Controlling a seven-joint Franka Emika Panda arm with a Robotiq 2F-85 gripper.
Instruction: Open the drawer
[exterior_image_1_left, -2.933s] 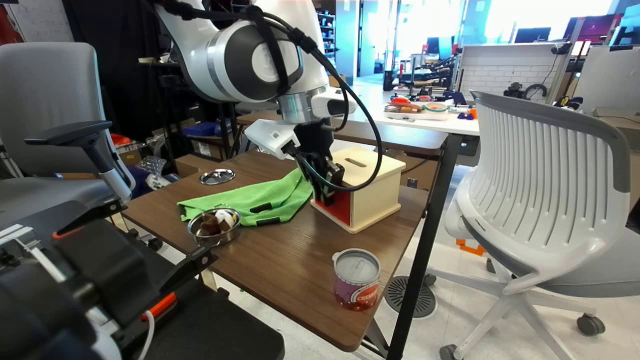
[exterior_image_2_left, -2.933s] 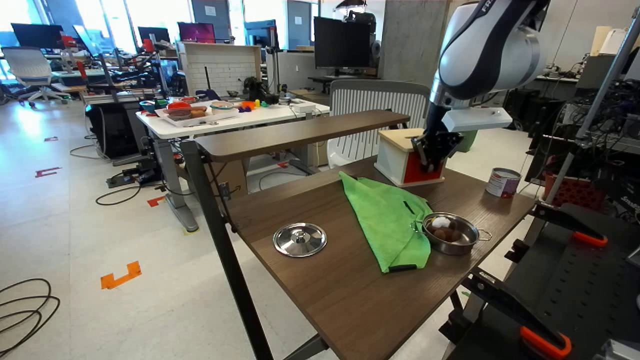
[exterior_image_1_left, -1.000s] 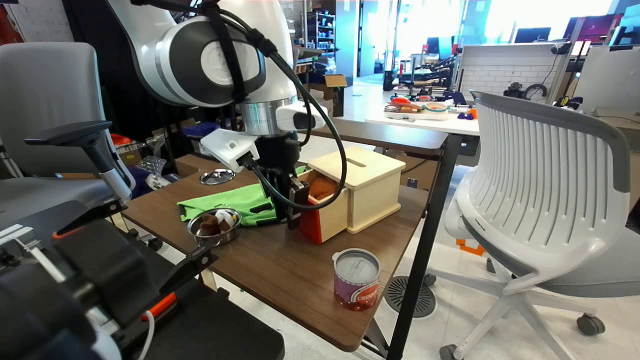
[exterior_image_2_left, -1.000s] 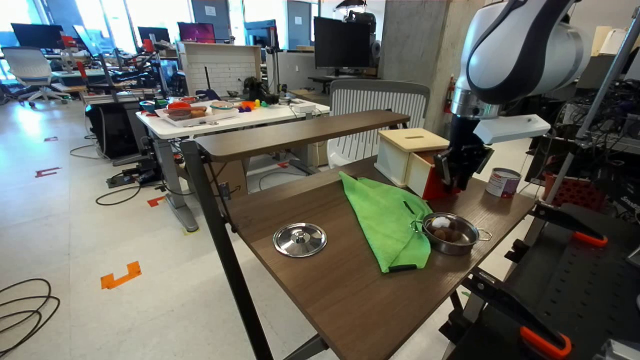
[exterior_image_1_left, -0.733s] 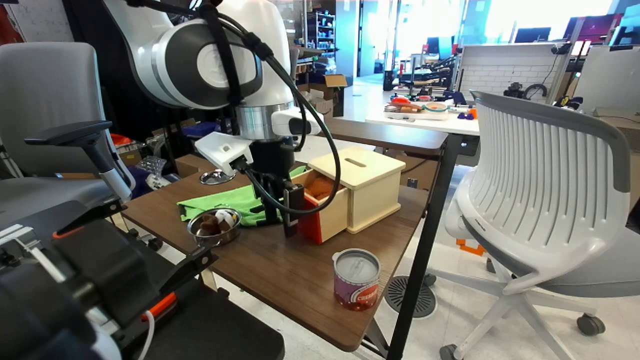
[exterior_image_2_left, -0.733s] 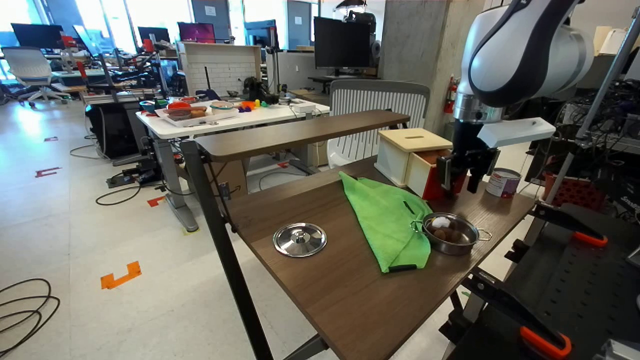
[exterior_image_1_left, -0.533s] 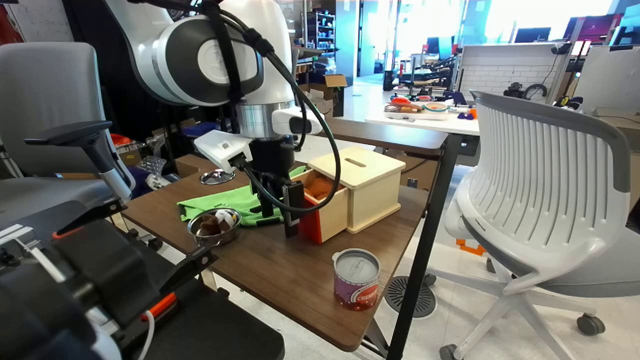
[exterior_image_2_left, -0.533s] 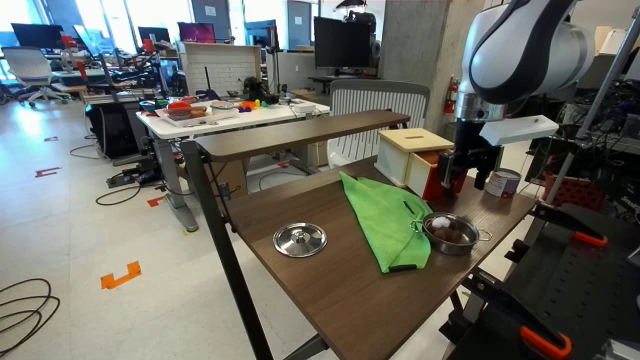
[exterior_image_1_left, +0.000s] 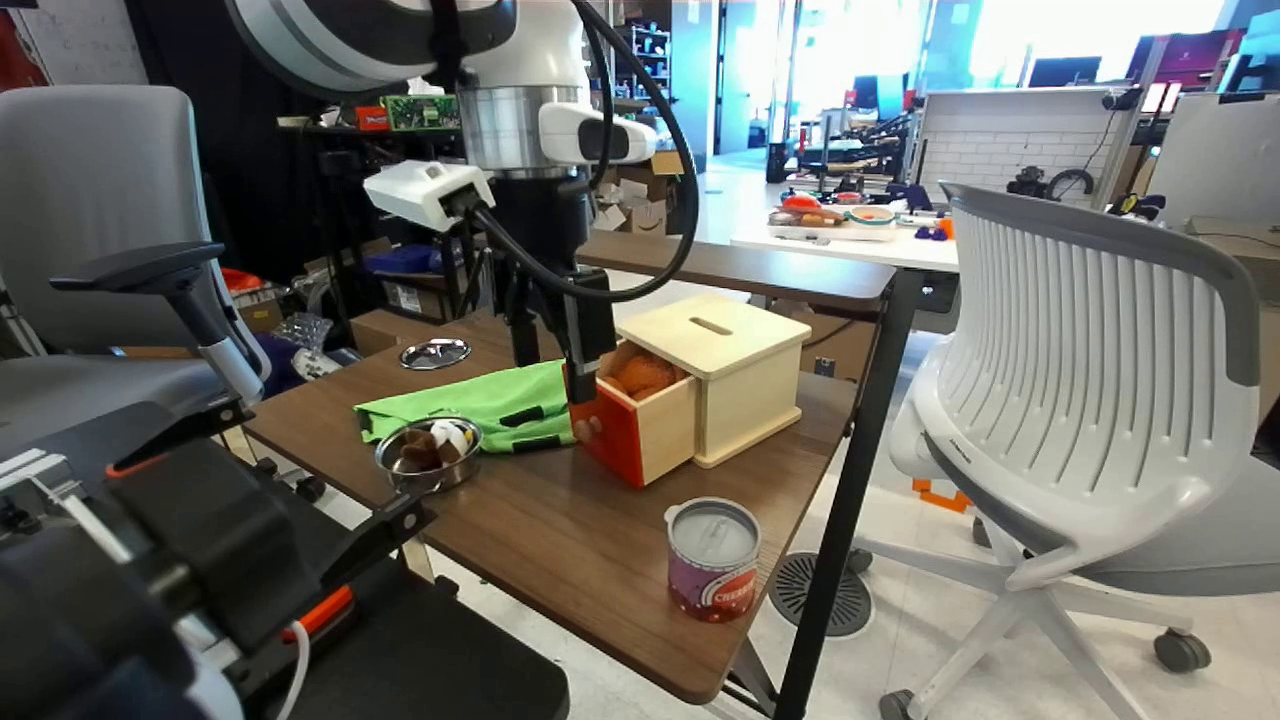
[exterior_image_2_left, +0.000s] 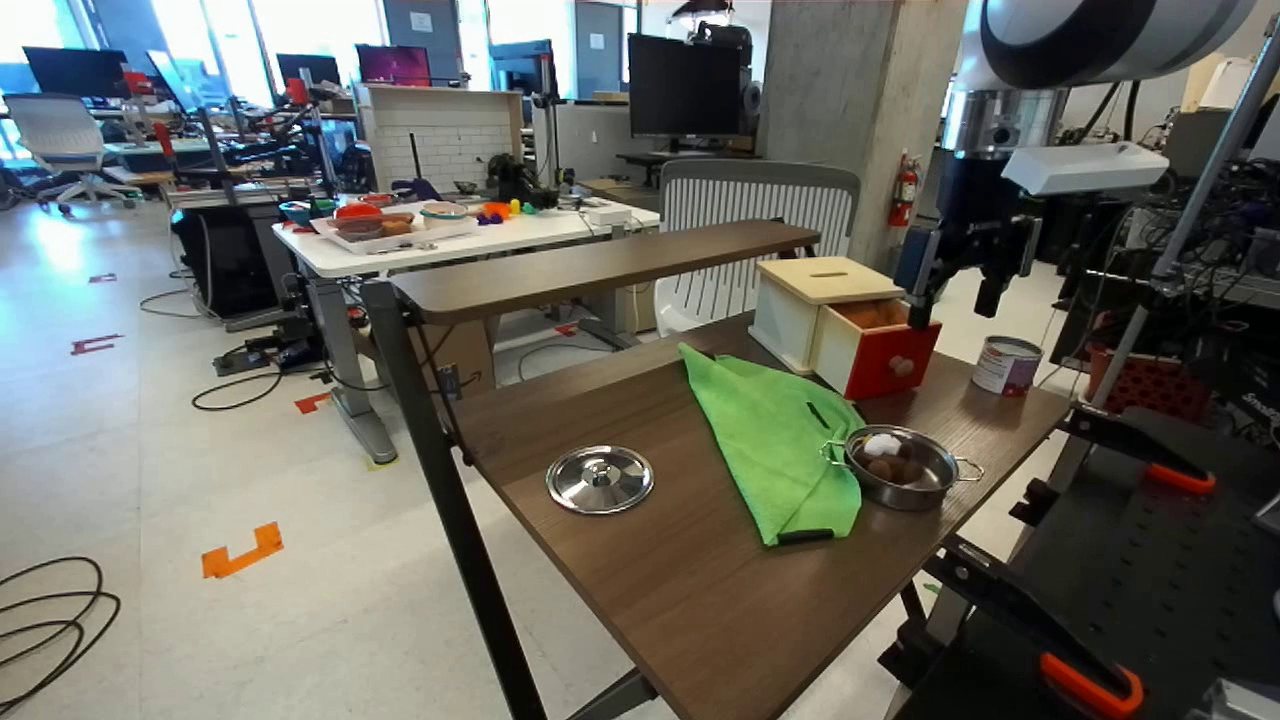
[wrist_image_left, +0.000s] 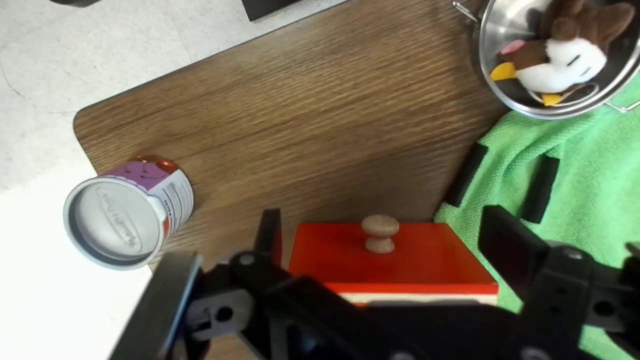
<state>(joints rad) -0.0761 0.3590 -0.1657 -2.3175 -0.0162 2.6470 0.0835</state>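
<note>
The drawer (exterior_image_1_left: 612, 445) stands pulled partway out of the tan wooden box (exterior_image_1_left: 750, 405), its red front and round wooden knob (exterior_image_2_left: 902, 366) uncovered. Inside it lies something fuzzy and orange-brown (exterior_image_1_left: 645, 375). My gripper (exterior_image_1_left: 553, 377) hangs just in front of and above the drawer's front edge, jaws spread wide with nothing held. In the wrist view the knob shows between the two fingers (wrist_image_left: 505, 235), apart from both of them. Part of the drawer's inside is covered by the gripper in that view.
A small round can (exterior_image_1_left: 713, 560) stands near the table corner. Beside the drawer lies a green cloth (exterior_image_2_left: 770, 430), with a steel pot (exterior_image_2_left: 903, 498) holding a plush toy at its edge. A steel lid (exterior_image_2_left: 600, 480) lies farther along the table (exterior_image_2_left: 690, 590).
The drawer has slid out of the box while the gripper was at its front. Since then the jaws have spread apart, and the gripper has risen clear of the knob.
</note>
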